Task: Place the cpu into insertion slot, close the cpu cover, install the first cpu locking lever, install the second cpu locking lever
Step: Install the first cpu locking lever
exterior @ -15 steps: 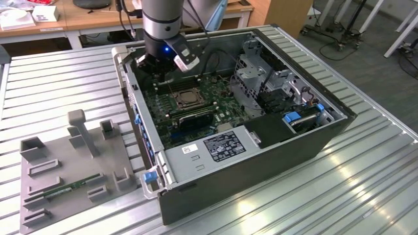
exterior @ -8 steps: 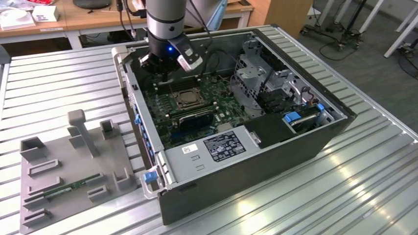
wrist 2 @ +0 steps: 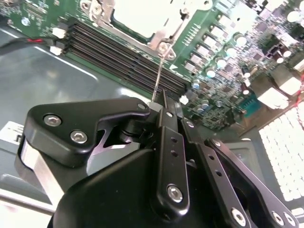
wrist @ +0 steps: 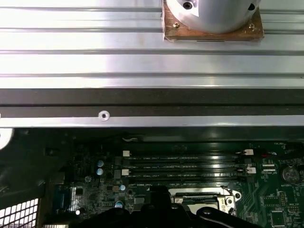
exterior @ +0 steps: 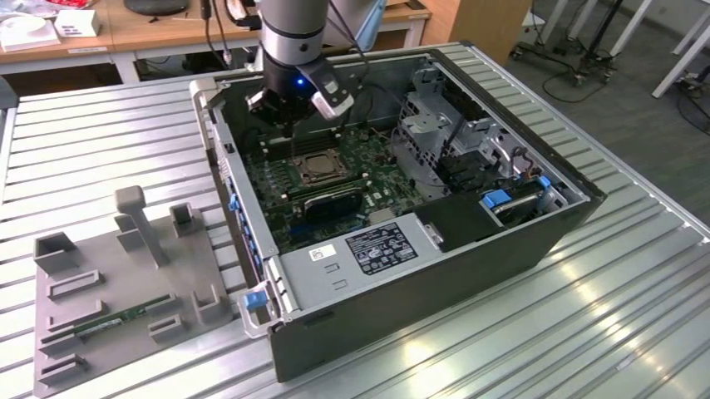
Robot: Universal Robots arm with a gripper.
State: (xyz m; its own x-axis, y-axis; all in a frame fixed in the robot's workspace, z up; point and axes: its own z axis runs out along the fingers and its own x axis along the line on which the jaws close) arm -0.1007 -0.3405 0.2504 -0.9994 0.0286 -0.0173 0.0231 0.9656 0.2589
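Observation:
In the exterior view my gripper (exterior: 286, 129) reaches down into the open computer case, just behind the socket. The cpu (exterior: 316, 169) lies in the insertion slot, its tan-silver face showing through the window of the cpu cover (exterior: 295, 173), which lies flat over it. In the second wrist view my fingertips (wrist 2: 165, 97) are together at the free end of a thin wire locking lever (wrist 2: 159, 71). The lever rises from the corner of the cover frame (wrist 2: 159, 39). The cpu face (wrist 2: 142, 14) glares bright there. The first wrist view catches the socket's edge (wrist: 204, 197).
Black memory slots (wrist 2: 123, 57) run between my gripper and the socket. A long black block (exterior: 332, 204) sits in front of the socket, with a metal drive cage (exterior: 444, 133) to the exterior view's right. A grey fixture tray (exterior: 111, 283) lies on the ribbed table outside the case.

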